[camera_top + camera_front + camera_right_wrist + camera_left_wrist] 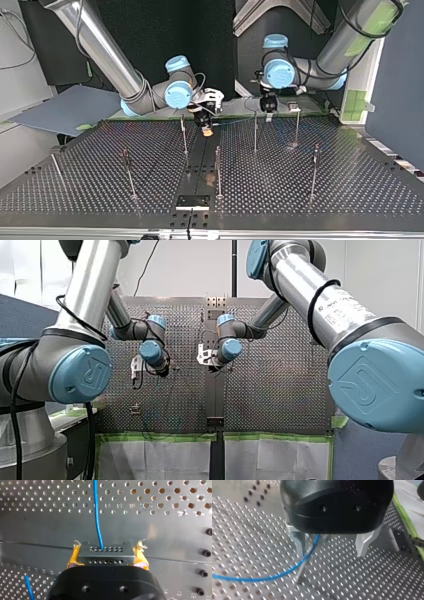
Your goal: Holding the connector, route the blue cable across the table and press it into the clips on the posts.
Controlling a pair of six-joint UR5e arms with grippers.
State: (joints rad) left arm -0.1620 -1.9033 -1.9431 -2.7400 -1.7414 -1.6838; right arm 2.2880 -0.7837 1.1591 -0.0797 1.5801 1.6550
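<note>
In the right wrist view my right gripper [107, 548] is shut with its yellow pads [73, 556] on the grey connector [105, 556]. The blue cable [97, 512] leaves the connector and runs ahead over the perforated table. In the left wrist view my left gripper [332, 547], black with metal fingers [364, 543], stands open low over the table. The blue cable [287, 573] passes close inside one finger, beside a thin post [301, 566]. In the top view my right gripper [205, 125] hangs at the middle and my left gripper [268, 106] to its right, the cable [235, 120] stretched between them.
Several thin posts stand on the perforated table [350, 180] in the top view, among them ones at the middle [218, 170], beside my right gripper [184, 134] and near my left gripper [255, 131]. A black plate [193, 201] lies at the table's near edge.
</note>
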